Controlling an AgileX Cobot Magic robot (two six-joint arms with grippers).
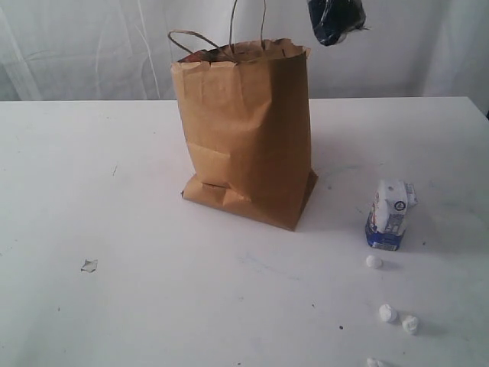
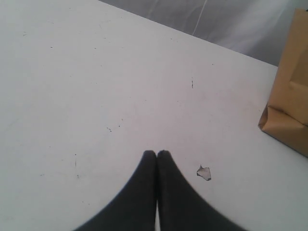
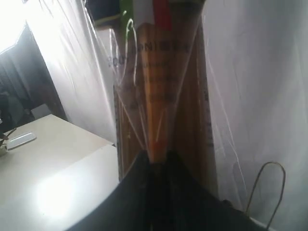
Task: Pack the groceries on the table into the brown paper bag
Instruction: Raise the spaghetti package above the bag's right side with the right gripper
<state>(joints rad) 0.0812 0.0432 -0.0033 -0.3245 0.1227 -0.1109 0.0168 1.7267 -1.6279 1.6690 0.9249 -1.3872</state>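
Grips long spaghetti pack [image 3: 159, 96] in clamped right gripper [image 3: 156, 163] above brown paper bag [image 1: 244, 130] on table [image 1: 114, 229], holds left gripper [image 2: 156, 153] shut and empty, leaves white-blue carton [image 1: 391, 216] and small white lumps [image 1: 388, 312] beside bag unpacked.

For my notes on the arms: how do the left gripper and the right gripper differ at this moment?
The left gripper is shut on nothing; the right gripper is shut on the spaghetti pack. The left one hangs over the table; the right one is raised higher than the bag. Both are dark.
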